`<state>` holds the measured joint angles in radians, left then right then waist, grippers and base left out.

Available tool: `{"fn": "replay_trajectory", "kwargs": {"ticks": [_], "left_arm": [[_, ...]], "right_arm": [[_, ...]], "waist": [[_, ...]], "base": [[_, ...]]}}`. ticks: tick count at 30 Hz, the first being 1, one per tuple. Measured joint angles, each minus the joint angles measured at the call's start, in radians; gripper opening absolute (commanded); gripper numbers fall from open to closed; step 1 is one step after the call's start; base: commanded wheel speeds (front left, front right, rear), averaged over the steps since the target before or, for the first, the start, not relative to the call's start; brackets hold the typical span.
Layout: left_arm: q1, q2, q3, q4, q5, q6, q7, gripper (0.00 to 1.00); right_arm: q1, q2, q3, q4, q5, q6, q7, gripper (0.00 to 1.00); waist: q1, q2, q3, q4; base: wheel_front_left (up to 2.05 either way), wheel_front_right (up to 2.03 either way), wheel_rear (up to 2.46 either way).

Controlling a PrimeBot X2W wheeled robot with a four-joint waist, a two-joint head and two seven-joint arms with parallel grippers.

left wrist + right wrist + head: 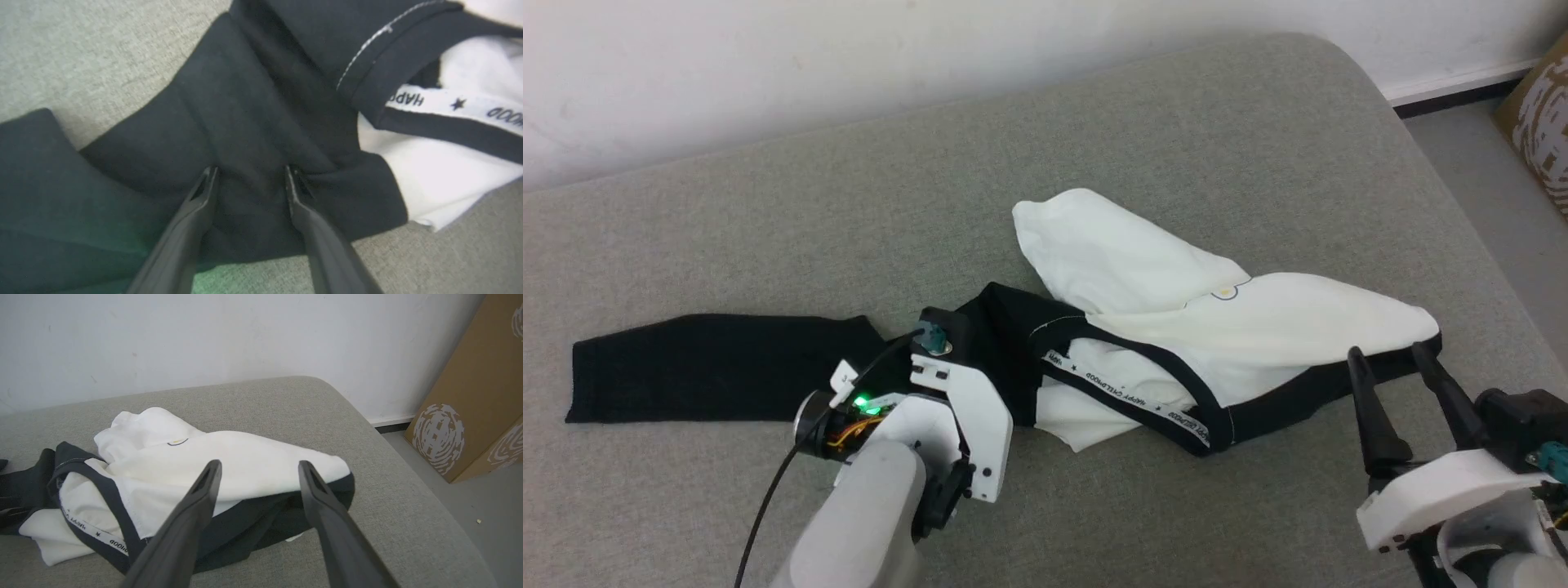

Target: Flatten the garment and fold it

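Grey upholstered cushion [768, 204] carries the garment [1143, 269], crumpled at mid-right, its long axis running left to right with one black sleeve [711, 367] stretched out leftward. The left tool [251, 169] sits right over it, spread wide, tips on the black cloth where sleeve meets body, nothing pinched; the right tool [1387, 351] hovers wide open just short of the bunched right end, holding nothing

Fingers of left gripper [250, 175] sat hidden behind its wrist, head view; second sleeve of garment [1258, 314] mostly buried; box [1542, 122] was cropped
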<state>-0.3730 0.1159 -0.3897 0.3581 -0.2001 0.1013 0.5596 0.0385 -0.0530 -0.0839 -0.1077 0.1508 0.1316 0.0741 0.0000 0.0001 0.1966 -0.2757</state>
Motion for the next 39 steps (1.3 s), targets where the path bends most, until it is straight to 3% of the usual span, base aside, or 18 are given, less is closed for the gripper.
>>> {"fn": "replay_trajectory", "kwargs": {"ticks": [3, 7, 15, 23, 29, 30, 31, 39], "left_arm": [[-0.004, 0.001, -0.001, -0.003, -0.012, -0.014, 0.012, 0.0], [0.007, -0.004, 0.011, -0.008, -0.024, -0.007, -0.076, 0.0], [0.077, 0.025, 0.178, -0.088, -0.074, 0.107, -0.32, 0.0], [0.265, 0.095, 0.311, -0.223, -0.12, 0.187, -0.351, 0.0], [0.377, 0.09, 0.36, -0.283, -0.153, 0.221, -0.39, 0.0], [0.386, 0.081, 0.365, -0.29, -0.163, 0.22, -0.411, 0.64], [0.393, 0.068, 0.366, -0.296, -0.175, 0.216, -0.433, 1.0], [0.391, 0.014, 0.371, -0.34, -0.163, 0.159, -0.777, 1.0]], "right_arm": [[-0.013, 0.0, 0.024, 0.016, 0.002, 0.0, -0.006, 1.0], [-0.016, 0.0, 0.032, 0.023, 0.002, 0.0, -0.009, 1.0], [-0.018, 0.0, 0.05, 0.021, -0.002, 0.0, -0.01, 1.0], [-0.017, 0.0, 0.065, 0.012, -0.004, 0.0, 0.013, 1.0], [-0.016, 0.0, 0.095, 0.001, -0.007, 0.0, 0.039, 1.0], [-0.016, 0.0, 0.098, 0.001, -0.007, 0.0, 0.048, 1.0], [-0.014, 0.0, 0.102, 0.001, -0.008, 0.0, 0.058, 1.0], [-0.009, 0.001, 0.128, 0.018, -0.014, 0.0, 0.181, 1.0]], "waist": [[0.0, 0.0, 0.002, 0.005], [0.0001, 0.0, 0.003, 0.023], [0.0002, 0.0, -0.013, 0.079], [0.0, 0.0, -0.031, 0.168], [0.0, 0.0, -0.038, 0.24], [0.0001, 0.0, -0.039, 0.25], [0.0001, 0.0, -0.04, 0.261], [0.0, 0.0, -0.043, 0.324]], "base": [[0.0, 0.0, 0.0], [0.0, 0.0, 0.0], [0.0, 0.0, 0.0], [0.0, 0.0, 0.0], [0.0, 0.0, 0.0], [0.0, 0.0, 0.0], [0.0, 0.0, 0.0], [0.0, 0.0, 0.0]]}}
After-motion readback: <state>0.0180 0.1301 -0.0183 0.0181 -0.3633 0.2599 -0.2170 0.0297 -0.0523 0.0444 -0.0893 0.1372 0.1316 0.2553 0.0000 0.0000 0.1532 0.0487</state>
